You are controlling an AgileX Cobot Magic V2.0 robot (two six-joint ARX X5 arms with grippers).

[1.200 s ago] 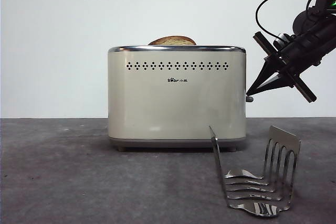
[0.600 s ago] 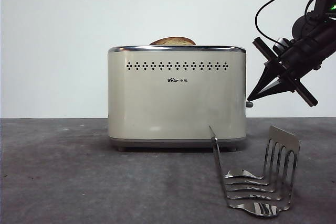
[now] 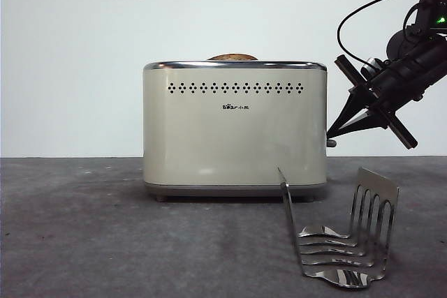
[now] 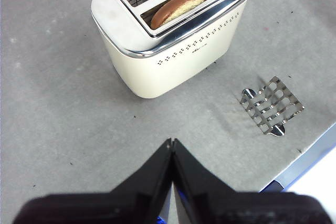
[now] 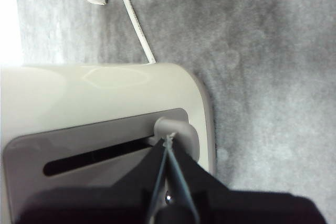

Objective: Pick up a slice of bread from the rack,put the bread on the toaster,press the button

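Glossy cream enamel on the toaster (image 3: 235, 137), smooth enough to carry soft reflections, capped by a polished chrome rim. Matt grey plastic on the button (image 5: 177, 132) and the slotted panel behind it. Mirror-bright steel wire on the rack (image 3: 340, 232) beside the toaster. Rough, mottled grey finish across the table (image 3: 84, 235) beneath the toaster. Dry, porous crumb on the bread (image 4: 178, 7) in the toaster's slot. Matt black plastic on both grippers (image 4: 171, 148) (image 5: 168, 142).

I see a grey, faintly speckled worktop (image 3: 84, 242). The toaster (image 3: 235, 130) stands on it toward the back. The rack (image 3: 340, 232) sits on it nearer the front, apart from the toaster. Behind the toaster a white cable (image 5: 137, 14) lies on the surface.
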